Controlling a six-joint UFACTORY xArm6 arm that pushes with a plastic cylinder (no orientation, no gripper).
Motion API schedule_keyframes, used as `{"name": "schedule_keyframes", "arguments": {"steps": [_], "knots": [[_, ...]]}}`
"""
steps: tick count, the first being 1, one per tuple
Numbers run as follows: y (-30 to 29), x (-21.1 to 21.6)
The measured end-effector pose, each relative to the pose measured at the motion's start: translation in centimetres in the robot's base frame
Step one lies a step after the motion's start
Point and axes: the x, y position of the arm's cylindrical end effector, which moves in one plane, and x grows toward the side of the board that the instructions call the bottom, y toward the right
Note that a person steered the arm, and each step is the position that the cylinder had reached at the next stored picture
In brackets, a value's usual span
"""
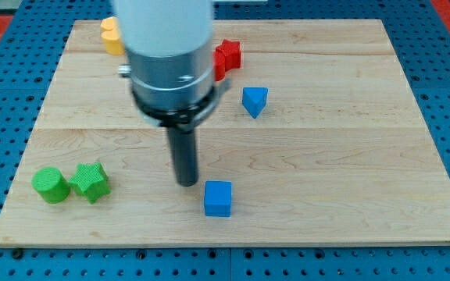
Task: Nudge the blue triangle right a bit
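Note:
The blue triangle lies on the wooden board, right of centre in the upper half of the view. My tip rests on the board well below and to the left of the triangle, apart from it. A blue cube sits just right of and below my tip, with a small gap between them.
A red block lies up and left of the triangle, partly behind the arm. A yellow block is at the top left, partly hidden by the arm. A green cylinder and a green star sit at the bottom left.

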Motion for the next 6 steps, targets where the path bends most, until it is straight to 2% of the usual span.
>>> {"name": "schedule_keyframes", "arguments": {"steps": [1, 2, 3, 4, 5, 6], "knots": [[3.5, 3.1], [7.9, 3.1], [1.0, 0.3], [-1.5, -7.5], [1.1, -12.7], [8.7, -13.7]]}}
